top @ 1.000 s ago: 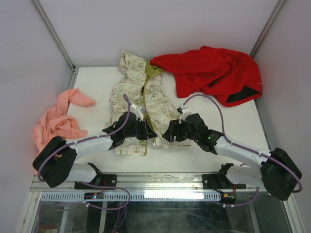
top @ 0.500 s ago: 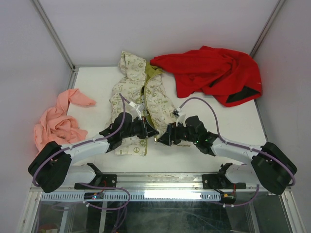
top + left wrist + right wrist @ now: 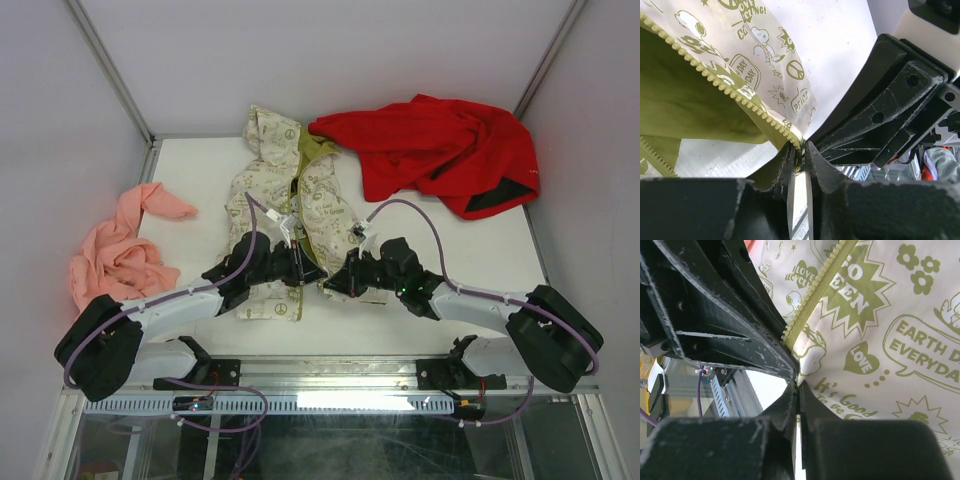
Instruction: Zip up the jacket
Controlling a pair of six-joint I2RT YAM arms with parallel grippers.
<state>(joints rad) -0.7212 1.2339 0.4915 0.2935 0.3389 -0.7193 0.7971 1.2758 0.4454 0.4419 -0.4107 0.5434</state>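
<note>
The jacket lies lengthwise on the middle of the white bench, hood end away from the arms, its front open so the olive lining shows between the printed panels and the zipper teeth stand unjoined. At its near hem the left claw is pinched narrow on the lower end of one toothed edge, and the right claw, just beside it, is closed tight on the same panel's bottom corner. A red garment lies far right against the hood, and a pink garment is bunched at the left edge, apart from the jacket
</note>
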